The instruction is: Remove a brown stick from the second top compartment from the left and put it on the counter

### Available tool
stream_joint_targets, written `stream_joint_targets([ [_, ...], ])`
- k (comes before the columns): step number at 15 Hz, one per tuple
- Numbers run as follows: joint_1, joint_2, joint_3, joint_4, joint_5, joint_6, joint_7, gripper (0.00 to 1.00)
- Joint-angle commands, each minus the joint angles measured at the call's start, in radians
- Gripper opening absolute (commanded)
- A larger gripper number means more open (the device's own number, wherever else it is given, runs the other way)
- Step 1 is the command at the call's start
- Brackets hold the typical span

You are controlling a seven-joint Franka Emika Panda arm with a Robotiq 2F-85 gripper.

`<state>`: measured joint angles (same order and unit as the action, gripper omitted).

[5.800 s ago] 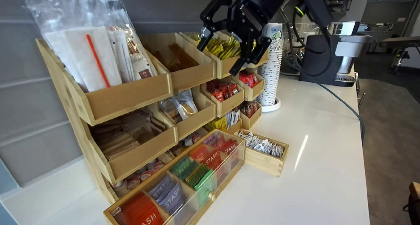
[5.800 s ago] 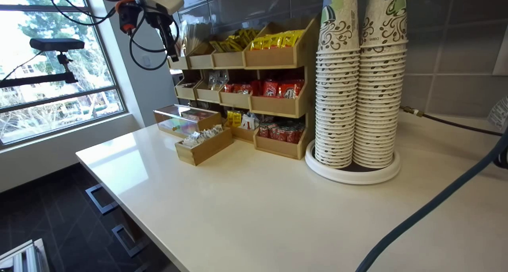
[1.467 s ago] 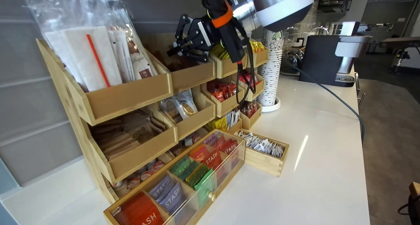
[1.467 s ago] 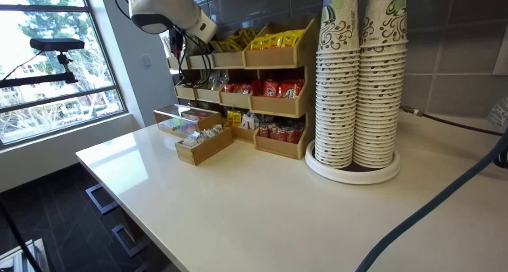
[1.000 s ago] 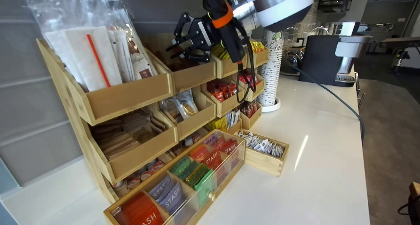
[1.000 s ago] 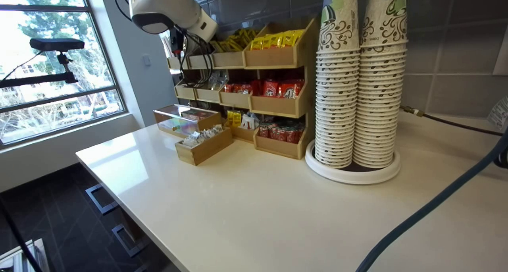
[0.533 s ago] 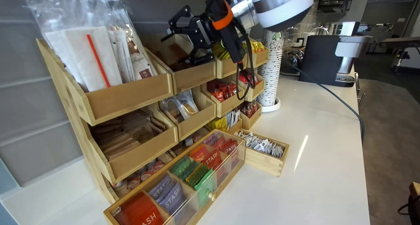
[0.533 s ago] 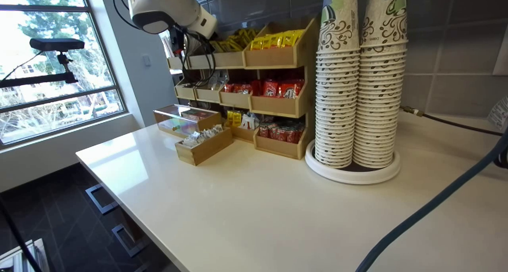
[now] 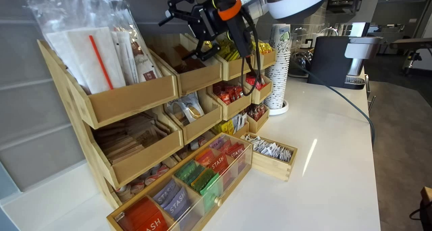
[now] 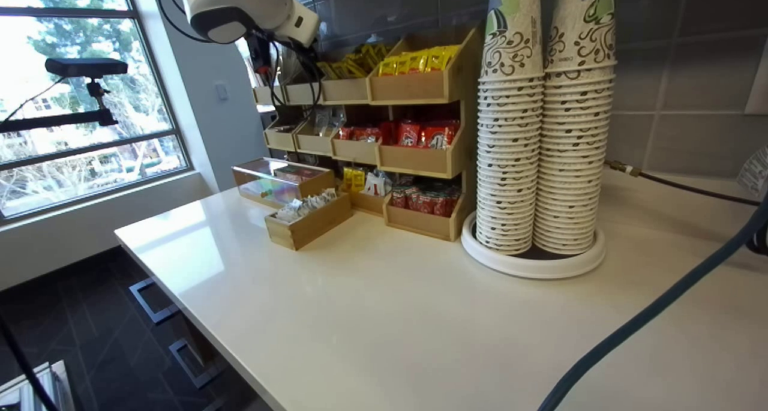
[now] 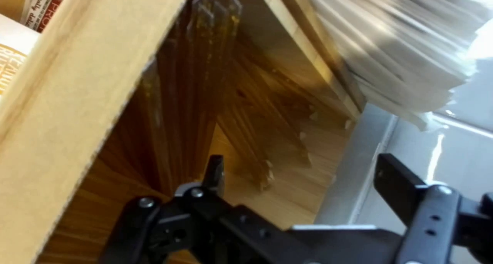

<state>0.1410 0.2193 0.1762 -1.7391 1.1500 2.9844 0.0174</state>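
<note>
Black and many-jointed, the gripper (image 9: 172, 41) is hanging over the second top bin (image 9: 199, 78) of the rack (image 9: 86, 136), its jaws standing well apart. Inside that bin, brown sticks (image 11: 192, 98) are lying at a slant, some bunching near one side, others spreading across its floor. In the wrist view, one finger (image 11: 215, 173) is showing against the bin and the other against wall tiles (image 11: 412, 140); whether the former is touching any stick, I cannot tell. Clear bags (image 9: 89, 55) are filling the first top bin (image 9: 133, 101), and yellow packets (image 9: 230, 54) are filling the third bin (image 9: 233, 69). Below, the white counter (image 9: 334, 150) is carrying a tea box (image 10: 318, 186) and a packet box (image 9: 270, 165).
</note>
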Motion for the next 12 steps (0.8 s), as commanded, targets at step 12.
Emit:
stream_joint_targets([
  [12,0.085,-0.110,-0.125,-0.172,-0.587,-0.034,0.404,0.96],
])
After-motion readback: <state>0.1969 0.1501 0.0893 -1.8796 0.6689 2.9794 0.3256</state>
